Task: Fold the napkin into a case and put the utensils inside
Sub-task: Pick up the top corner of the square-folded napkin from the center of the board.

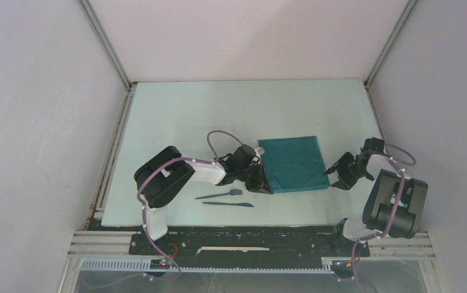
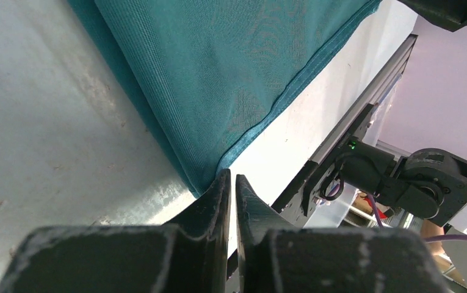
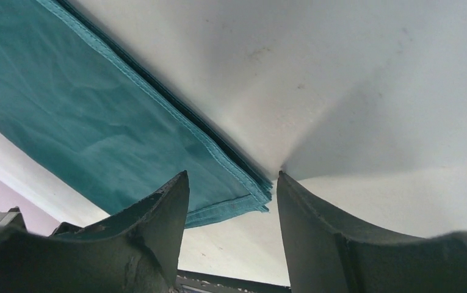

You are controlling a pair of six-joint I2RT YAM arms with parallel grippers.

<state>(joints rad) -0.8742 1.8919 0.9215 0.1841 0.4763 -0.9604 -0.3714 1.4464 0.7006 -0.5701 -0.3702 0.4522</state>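
Note:
The dark teal napkin (image 1: 293, 163) lies folded in layers as a broad rectangle mid-table. My left gripper (image 1: 266, 183) is at its near left corner, jaws shut with only a hairline gap. In the left wrist view (image 2: 231, 177) the tips touch the corner of the cloth (image 2: 231, 61), and no cloth shows between them. My right gripper (image 1: 334, 177) is open at the near right corner. In the right wrist view (image 3: 231, 177) the layered corner (image 3: 96, 122) lies between the fingers. The dark fork (image 1: 220, 195) and knife (image 1: 228, 204) lie side by side near the front edge.
The left arm's body (image 1: 166, 177) stands just left of the utensils. The table's front rail (image 1: 249, 238) runs close in front of them. The enclosure walls and corner posts (image 1: 374, 67) bound the table.

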